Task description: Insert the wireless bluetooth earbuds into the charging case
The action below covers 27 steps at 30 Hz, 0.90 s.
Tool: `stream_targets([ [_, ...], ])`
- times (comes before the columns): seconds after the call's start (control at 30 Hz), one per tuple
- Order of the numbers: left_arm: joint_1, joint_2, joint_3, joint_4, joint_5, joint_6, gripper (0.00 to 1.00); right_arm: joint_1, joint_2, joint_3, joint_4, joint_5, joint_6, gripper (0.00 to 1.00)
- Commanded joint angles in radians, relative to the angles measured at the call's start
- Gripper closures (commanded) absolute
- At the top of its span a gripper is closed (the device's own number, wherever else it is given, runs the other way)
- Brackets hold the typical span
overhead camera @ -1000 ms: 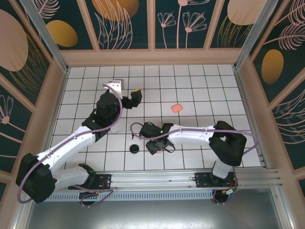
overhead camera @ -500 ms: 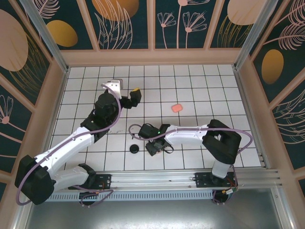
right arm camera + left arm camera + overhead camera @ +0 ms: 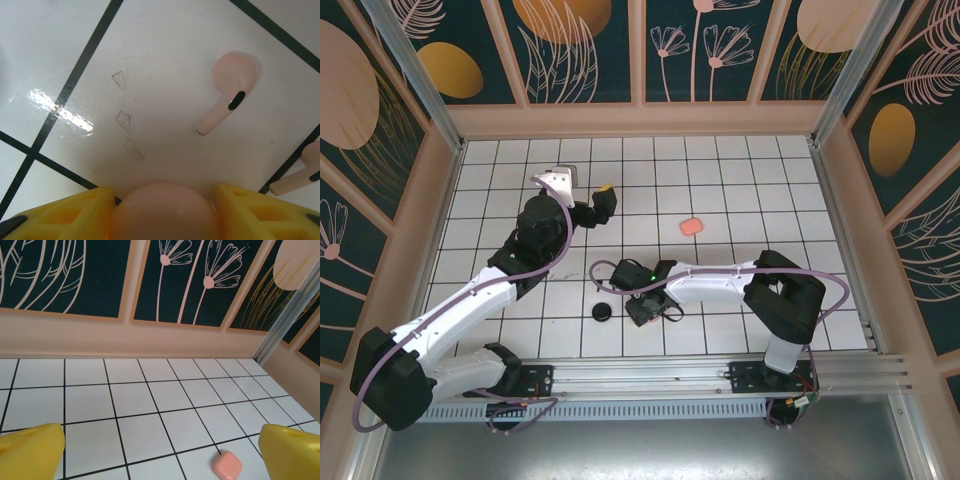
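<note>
Pale pink stemmed earbud (image 3: 227, 92) on tile (image 3: 165, 55); right end effector (image 3: 164, 194) closing on pink case (image 3: 165, 217); left end effector (image 3: 162, 447) agape.

Overhead looks down; right wrist hugs table (image 3: 165, 65).

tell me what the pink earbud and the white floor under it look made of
Pink earbud: likely moulded plastic, smooth satin finish; soft sheen, rounded seamless shape, dark oval inset on the stem. Floor: hard glossy sheet or tile, can't tell which; bright glare streak, fine scuffs.
</note>
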Motion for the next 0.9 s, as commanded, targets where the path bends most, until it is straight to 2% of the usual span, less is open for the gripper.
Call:
stream_targets([
  [0.0, 0.007, -0.015, 0.011, 0.012, 0.016, -0.003, 0.01, 0.008, 0.03, 0.007, -0.005, -0.019, -0.001, 0.49],
  [0.13, 0.007, -0.01, 0.02, 0.013, 0.025, -0.011, 0.01, 0.008, 0.001, 0.013, -0.019, -0.023, 0.002, 0.6],
  [0.3, 0.006, -0.008, 0.021, 0.029, 0.028, -0.03, 0.01, 0.001, -0.068, 0.058, -0.06, -0.014, 0.016, 0.62],
  [0.43, 0.007, -0.008, 0.007, 0.055, 0.019, -0.042, 0.01, -0.042, -0.141, 0.101, -0.087, -0.015, 0.032, 0.62],
  [0.67, 0.012, -0.004, -0.079, 0.155, 0.031, -0.064, 0.01, -0.242, -0.252, 0.148, -0.06, -0.08, 0.074, 0.61],
  [0.87, 0.026, 0.027, -0.166, 0.301, 0.19, -0.117, 0.01, -0.437, -0.293, 0.143, 0.049, -0.149, 0.208, 0.61],
])
